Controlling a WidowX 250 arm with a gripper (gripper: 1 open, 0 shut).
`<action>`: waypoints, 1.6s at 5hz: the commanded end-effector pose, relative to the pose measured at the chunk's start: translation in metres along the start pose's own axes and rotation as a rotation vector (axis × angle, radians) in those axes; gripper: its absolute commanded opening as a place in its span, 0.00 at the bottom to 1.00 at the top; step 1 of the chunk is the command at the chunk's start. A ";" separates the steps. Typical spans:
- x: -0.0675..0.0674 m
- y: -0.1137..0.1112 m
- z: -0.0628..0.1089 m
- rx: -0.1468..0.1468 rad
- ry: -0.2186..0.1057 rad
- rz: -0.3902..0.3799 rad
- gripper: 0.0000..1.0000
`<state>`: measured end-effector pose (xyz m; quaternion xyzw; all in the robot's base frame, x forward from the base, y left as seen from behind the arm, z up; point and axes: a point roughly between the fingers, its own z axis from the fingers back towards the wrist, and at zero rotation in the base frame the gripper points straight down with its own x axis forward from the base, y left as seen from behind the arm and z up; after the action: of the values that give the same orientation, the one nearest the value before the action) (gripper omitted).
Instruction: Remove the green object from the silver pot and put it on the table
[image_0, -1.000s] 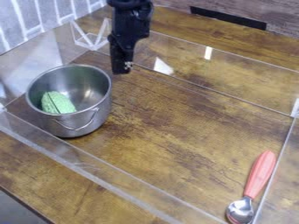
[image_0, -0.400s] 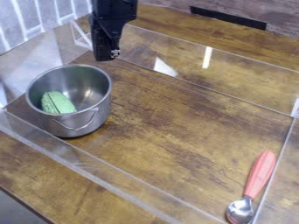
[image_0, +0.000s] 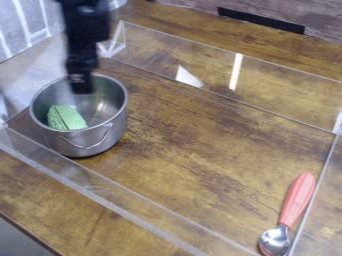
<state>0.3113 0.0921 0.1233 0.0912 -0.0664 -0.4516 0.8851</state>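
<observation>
The gripper (image_0: 82, 84), too blurred to tell whether released or clenched, hangs over the far rim of the silver pot (image_0: 80, 128) on the counter (image_0: 201, 150), where the green object (image_0: 66, 118) lies.

Light green object (image_0: 64, 118), silver pot (image_0: 83, 133), dark brown wood-grain table (image_0: 201, 140), seemingly red-handled spoon (image_0: 290, 217).

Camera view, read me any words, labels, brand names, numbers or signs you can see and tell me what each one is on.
No readable text anywhere in this view.
silver pot: plain steel, no marking visible.
green object inside the pot: no label.
red-handled spoon: handle bare, no print.
gripper and arm: dark and blurred, any marking cannot be made out.
table and clear walls: only wood grain and glare.
</observation>
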 end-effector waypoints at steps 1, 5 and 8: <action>-0.012 0.003 0.003 0.062 -0.079 -0.188 1.00; 0.001 0.003 -0.063 0.032 -0.171 -0.348 1.00; -0.015 0.025 -0.056 -0.004 -0.166 -0.245 1.00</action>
<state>0.3256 0.1176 0.0566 0.0358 -0.1123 -0.5679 0.8146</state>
